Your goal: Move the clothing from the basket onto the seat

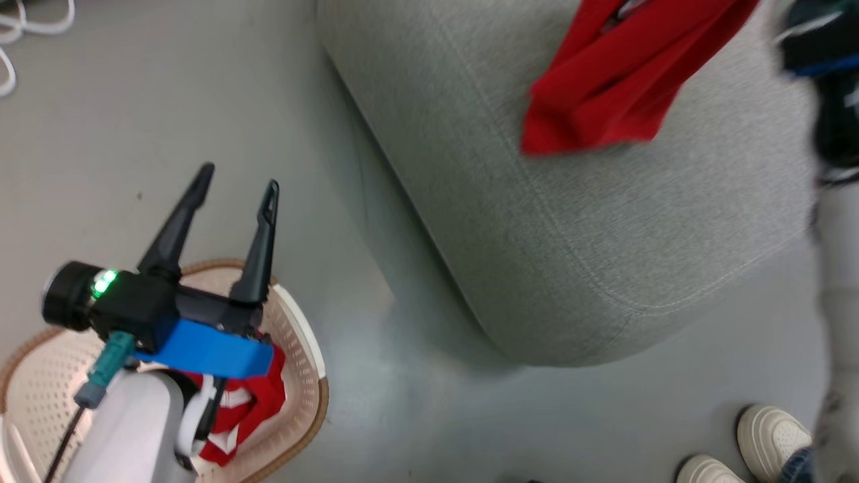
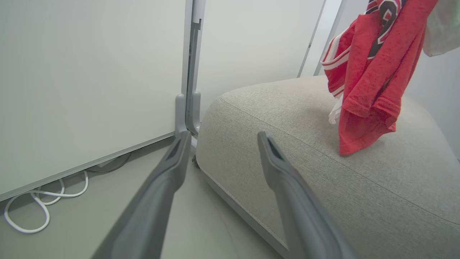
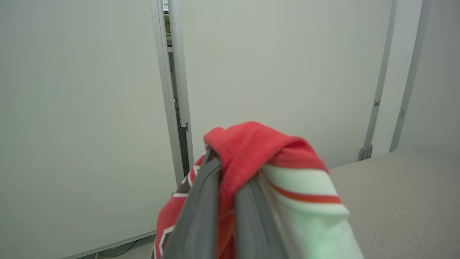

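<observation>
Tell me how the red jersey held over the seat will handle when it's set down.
Likely floppy: the jersey hangs in loose folds from the shut right jaws. Probably light, as a thin pinch carries it. It should collapse in a heap on the seat, not roll.

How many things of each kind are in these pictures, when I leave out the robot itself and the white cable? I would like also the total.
Red garments: 2
Baskets: 1
Seats: 1
White shoes: 2
Total: 6
</observation>
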{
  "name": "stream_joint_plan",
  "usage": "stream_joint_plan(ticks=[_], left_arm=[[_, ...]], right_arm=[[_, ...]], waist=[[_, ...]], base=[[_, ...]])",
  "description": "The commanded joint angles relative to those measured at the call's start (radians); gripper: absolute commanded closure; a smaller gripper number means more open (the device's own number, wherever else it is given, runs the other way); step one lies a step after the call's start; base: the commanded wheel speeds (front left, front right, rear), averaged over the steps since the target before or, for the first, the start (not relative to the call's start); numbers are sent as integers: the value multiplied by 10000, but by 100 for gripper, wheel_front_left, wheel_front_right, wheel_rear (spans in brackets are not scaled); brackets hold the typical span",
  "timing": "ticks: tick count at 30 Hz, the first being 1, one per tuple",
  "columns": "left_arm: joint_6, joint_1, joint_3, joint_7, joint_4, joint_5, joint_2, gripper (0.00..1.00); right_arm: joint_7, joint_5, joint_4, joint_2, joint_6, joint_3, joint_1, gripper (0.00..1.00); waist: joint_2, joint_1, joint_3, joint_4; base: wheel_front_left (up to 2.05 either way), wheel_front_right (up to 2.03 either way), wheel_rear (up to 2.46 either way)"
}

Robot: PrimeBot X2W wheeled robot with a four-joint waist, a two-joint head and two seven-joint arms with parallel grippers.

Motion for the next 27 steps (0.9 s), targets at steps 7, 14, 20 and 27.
stream_joint_plan(ticks=[7,14,20,27], left_arm=[[-50,-1034,-44,416,-922,151,349,0],[-64,-1672,-352,658,-1557,265,597,0],[-76,-1547,-490,426,-1653,202,679,0],[-39,-1594,-612,318,-1476,105,590,0]], right_arm=[[80,-531,710,-1203,5,-1246,-1895,100],[420,-782,1762,-1884,5,-1591,-2567,100],[394,-1337,3205,-1896,3,-2133,-2345,100],[183,-1839,4602,-1769,5,-2658,-2197,100]], waist=[[0,-2,1984,640],[0,-2,2918,1053],[0,-2,3029,1293],[0,-2,2971,1485]], base=[[0,0,0],[0,0,0],[0,0,0],[0,0,0]])
